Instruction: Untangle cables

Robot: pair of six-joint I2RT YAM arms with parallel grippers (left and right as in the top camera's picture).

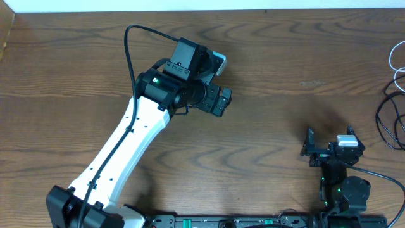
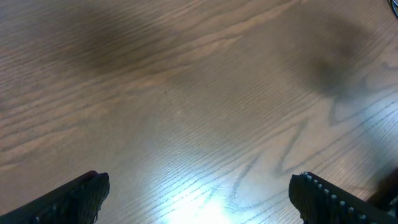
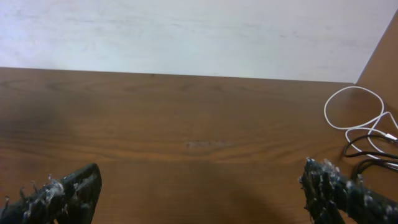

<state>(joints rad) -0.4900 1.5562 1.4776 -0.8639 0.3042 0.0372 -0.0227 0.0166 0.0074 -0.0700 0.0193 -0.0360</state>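
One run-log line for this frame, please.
left gripper open, empty | right gripper open, empty | white cable, black cable far right, untouched

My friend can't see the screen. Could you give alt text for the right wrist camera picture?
A thin white cable and a thin black cable lie together at the far right of a brown wooden table. The open, empty right gripper shows one black finger in each bottom corner, and a white wall lies beyond.

The dark wood-grain tabletop carries a looped white cable and a black cable, lying together to the right of the right claw, by the edge.
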